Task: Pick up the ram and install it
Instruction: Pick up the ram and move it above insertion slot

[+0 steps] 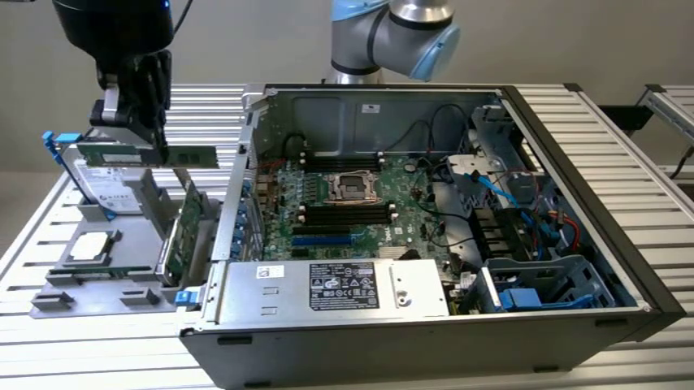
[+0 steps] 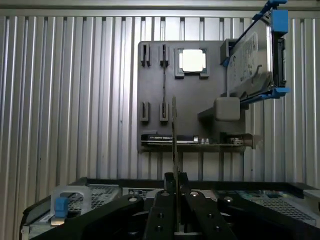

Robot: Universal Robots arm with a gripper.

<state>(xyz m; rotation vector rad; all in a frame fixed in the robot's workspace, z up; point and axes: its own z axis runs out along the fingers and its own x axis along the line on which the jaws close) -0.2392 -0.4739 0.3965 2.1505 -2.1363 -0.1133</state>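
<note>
Pickup looks done: the gripper (image 1: 162, 146) is clamped on the ram (image 1: 191, 155), holding it level in the air above the grey parts tray (image 1: 109, 286), on the exterior view's left of the open computer case (image 1: 434, 357). Installation is left; the ram has not yet reached the motherboard (image 1: 325, 195).

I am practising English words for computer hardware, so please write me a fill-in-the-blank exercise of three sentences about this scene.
1. The black gripper is ____ on the long thin green ram stick.
2. The silver hard drive has ____ plastic rails.
3. The green motherboard lies inside the ____ dark metal computer case.

Missing words: shut, blue, open.
</note>
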